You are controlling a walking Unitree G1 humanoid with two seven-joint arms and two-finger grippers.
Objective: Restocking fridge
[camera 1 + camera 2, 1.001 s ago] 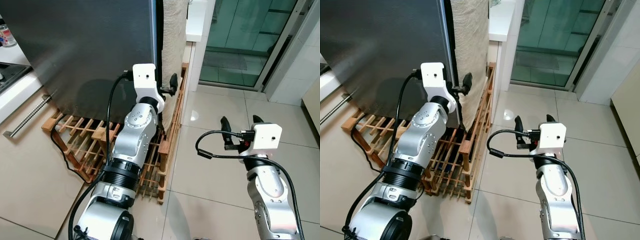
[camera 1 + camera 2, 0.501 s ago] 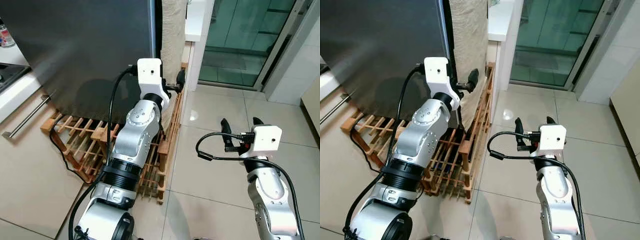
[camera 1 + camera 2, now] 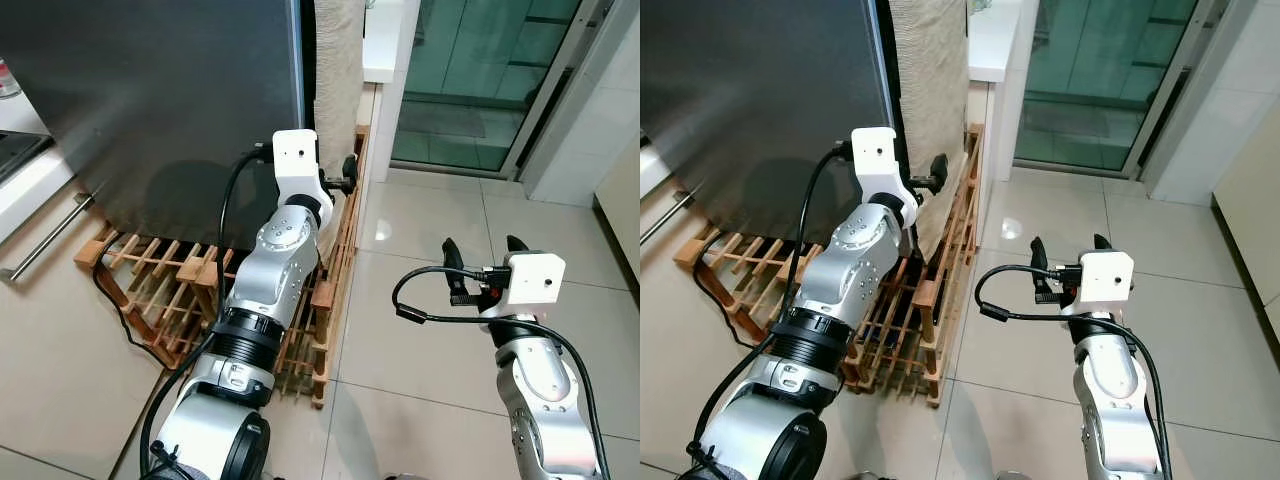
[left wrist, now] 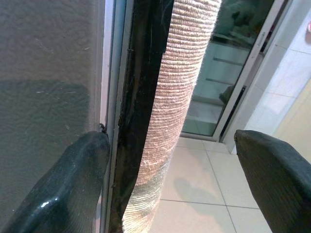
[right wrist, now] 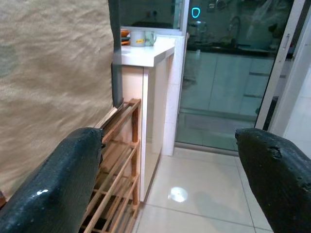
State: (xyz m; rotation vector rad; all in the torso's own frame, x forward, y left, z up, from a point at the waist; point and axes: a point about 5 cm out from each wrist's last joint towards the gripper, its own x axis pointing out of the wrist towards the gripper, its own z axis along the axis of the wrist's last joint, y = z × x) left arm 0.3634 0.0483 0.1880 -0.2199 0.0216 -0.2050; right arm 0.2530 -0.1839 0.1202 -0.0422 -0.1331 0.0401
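Fridge (image 3: 150, 90): top cut off by the frame.
Wooden rack (image 3: 180, 290): partly hidden behind the left arm.
Left gripper (image 3: 930, 178): one finger hidden beside the fridge edge.

Dark grey fridge (image 3: 150, 100), beige ribbed cloth (image 4: 180, 73), brown wooden rack (image 3: 170, 290)

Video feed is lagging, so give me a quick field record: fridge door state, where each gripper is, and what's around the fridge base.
fridge door: dark fridge door looks shut, with a narrow seam at its right edge
left gripper: left gripper open, raised at that door edge, one finger against it
right gripper: right gripper open, holding nothing, over the tiled floor
beside fridge: beige textured panel
at base: wooden rack
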